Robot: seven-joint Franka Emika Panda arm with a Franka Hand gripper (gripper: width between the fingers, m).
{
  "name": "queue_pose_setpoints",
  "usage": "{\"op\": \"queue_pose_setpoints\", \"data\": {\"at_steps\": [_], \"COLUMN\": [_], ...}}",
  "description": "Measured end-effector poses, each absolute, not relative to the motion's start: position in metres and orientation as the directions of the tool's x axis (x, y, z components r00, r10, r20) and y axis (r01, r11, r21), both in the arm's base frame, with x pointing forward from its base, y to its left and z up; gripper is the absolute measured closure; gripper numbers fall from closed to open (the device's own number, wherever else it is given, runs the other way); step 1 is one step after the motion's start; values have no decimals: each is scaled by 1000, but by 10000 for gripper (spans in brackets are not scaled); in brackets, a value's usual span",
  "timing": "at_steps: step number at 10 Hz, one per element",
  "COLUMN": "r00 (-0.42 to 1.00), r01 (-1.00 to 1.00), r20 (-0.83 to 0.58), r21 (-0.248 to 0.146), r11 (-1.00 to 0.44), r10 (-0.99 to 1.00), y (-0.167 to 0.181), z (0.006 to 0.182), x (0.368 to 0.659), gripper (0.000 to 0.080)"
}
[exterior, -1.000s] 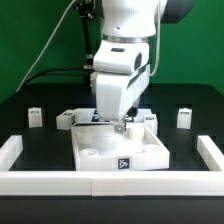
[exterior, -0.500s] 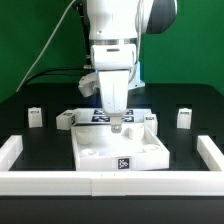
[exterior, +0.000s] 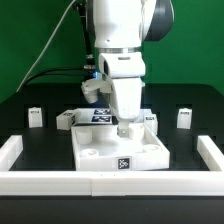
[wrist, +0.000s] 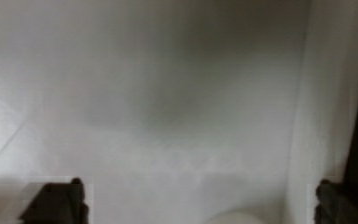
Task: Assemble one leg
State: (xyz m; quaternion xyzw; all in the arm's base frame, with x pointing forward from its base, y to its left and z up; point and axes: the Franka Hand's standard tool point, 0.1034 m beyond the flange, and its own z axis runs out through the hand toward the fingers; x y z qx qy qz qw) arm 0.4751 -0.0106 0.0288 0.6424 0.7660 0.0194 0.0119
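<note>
Blurred white surface between parted jaws

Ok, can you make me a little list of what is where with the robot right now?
plate: big white square, middle of the table
tool: open, low over the plate
leg: upright, at the exterior view's left
another leg: upright, at the exterior view's right
marker board: flat, behind the plate
held: nothing between the fingers in the wrist view

A large white square plate lies at lower centre on the black bench. White rails border the bottom, and a green backdrop fills the top.
</note>
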Motion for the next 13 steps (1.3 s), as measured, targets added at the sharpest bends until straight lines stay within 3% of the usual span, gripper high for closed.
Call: {"op": "queue_pose_setpoints", "data": {"at_steps": [6,13], "r00": [-169,-156], "r01": [985,988], "r20": [7,27], "r21": [39,-12], "r11": [169,156], "r10": [986,987], "y": [-13,-14], "z": [29,6], "x": [461,440], "gripper": [150,150]}}
